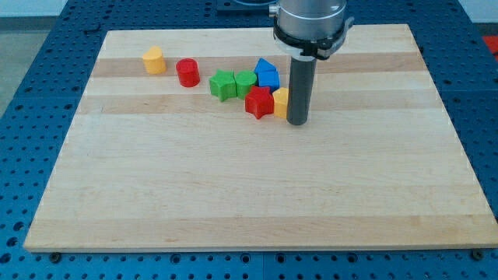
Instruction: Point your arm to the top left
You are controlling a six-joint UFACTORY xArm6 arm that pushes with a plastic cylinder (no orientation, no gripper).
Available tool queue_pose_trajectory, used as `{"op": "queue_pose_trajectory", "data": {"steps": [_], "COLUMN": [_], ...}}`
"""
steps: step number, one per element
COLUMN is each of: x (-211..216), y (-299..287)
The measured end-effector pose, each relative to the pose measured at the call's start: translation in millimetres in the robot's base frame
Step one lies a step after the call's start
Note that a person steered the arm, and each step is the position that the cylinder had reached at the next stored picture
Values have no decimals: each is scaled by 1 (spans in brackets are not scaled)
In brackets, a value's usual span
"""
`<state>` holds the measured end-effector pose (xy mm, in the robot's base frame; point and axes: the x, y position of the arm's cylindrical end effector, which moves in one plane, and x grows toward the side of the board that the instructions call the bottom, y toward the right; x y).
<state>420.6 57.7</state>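
My tip (297,122) rests on the wooden board (257,194), right of centre in the upper half. It touches or nearly touches the right side of a yellow block (280,102). Left of that lies a red star-shaped block (259,103). Above them sit two blue blocks (267,74). Two green blocks (233,83) lie side by side left of the blue ones. A red cylinder (187,72) and a yellow cylinder-like block (154,60) stand farther toward the view's top left.
The board lies on a blue perforated table (47,93). The arm's grey metal flange (311,23) hangs over the board's top edge above the rod.
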Motion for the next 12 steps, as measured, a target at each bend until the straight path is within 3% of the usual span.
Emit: {"op": "queue_pose_trajectory", "data": {"steps": [3, 5, 7, 10, 12], "x": [-34, -42, -18, 27, 7], "y": [-5, 64, 65, -134, -278]}}
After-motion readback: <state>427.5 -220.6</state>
